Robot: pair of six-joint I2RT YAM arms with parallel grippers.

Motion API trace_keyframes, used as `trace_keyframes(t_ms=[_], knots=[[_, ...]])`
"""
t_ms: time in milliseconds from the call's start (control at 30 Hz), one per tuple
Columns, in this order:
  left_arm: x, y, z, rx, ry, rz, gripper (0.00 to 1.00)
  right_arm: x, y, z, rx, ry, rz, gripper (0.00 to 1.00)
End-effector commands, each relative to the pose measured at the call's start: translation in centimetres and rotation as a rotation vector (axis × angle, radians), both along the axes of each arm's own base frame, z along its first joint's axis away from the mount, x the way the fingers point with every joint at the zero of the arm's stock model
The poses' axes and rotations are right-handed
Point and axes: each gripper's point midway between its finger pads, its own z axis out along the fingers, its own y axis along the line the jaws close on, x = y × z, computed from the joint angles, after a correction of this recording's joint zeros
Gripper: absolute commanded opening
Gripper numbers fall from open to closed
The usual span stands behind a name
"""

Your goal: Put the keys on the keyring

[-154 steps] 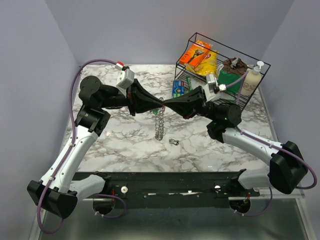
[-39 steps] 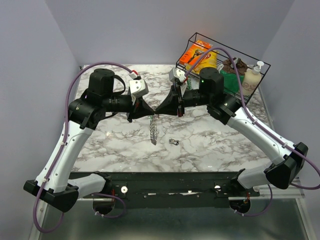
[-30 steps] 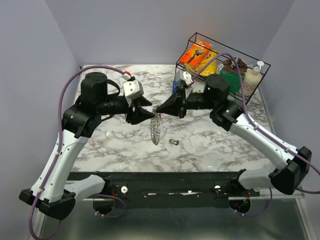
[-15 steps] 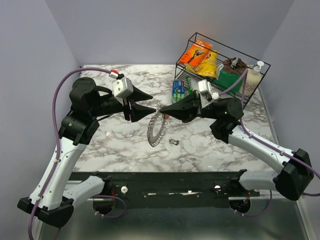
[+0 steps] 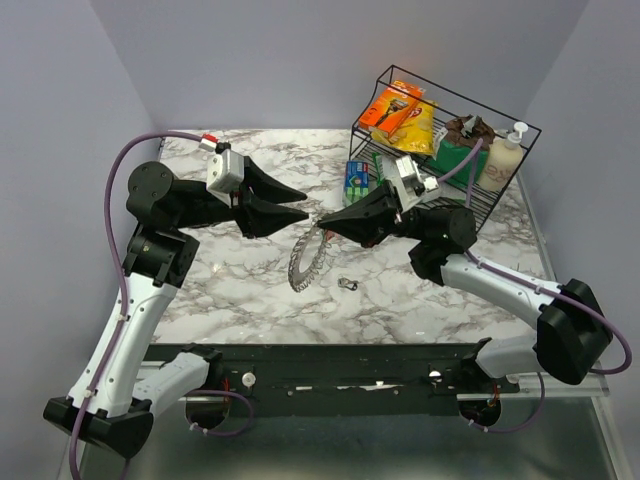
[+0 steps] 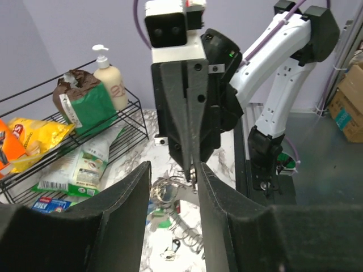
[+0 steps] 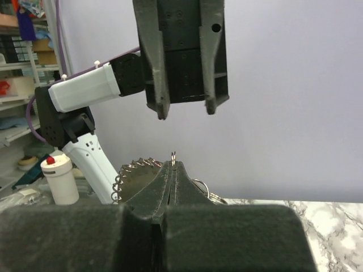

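Observation:
The keyring (image 5: 307, 262), a silver wire loop coiled like a spring, hangs from my right gripper (image 5: 321, 221), which is shut on its top. The right wrist view shows the closed tips (image 7: 173, 165) pinching the wire, with the coiled loop behind them. My left gripper (image 5: 306, 202) is open and empty, just left of the right tips and apart from the ring. In the left wrist view (image 6: 173, 165) its fingers frame the ring (image 6: 163, 190). One loose key (image 5: 348, 285) lies on the marble table (image 5: 420, 300) below.
A black wire rack (image 5: 527, 128) at the back right holds an orange pack, snack bags and a soap bottle (image 5: 505, 158). A blue-green box (image 5: 356, 178) lies in front of it. The arms' bases sit at the near edge.
My left gripper has let go of the keyring, opened and drawn back to the left. The ring now hangs from the right gripper alone and has turned to show its flat face.

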Motion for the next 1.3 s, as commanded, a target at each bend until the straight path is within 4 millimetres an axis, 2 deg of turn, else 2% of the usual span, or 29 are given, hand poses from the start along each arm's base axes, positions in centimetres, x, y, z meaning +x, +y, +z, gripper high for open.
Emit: trace_keyframes(t_ms=[0,333,800,1033,1200,1267], knots=[[-1.0,-0.1,0.1,0.003,0.006,-0.069,0.44,-3.3,-4.0,6.5,0.314,-0.25,-0.021,0.0],[0.2,0.0,-0.9,0.015,-0.006,-0.002,0.35,-3.1,-3.6,6.8,0.309,-0.243,-0.01,0.01],[0.5,-0.3,-3.2,0.06,0.058,-0.034,0.38,-2.8,-3.4,7.0,0.319,-0.24,-0.007,0.01],[0.2,-0.5,-3.6,0.066,0.067,-0.057,0.38,-2.7,-3.3,7.0,0.321,-0.238,-0.003,0.0],[0.3,-0.8,-4.3,0.072,0.089,-0.063,0.37,-2.7,-3.3,7.1,0.325,-0.238,0.0,0.01],[0.4,-0.9,-4.5,0.074,0.095,-0.06,0.33,-2.7,-3.3,7.1,0.323,-0.238,0.003,0.01]])
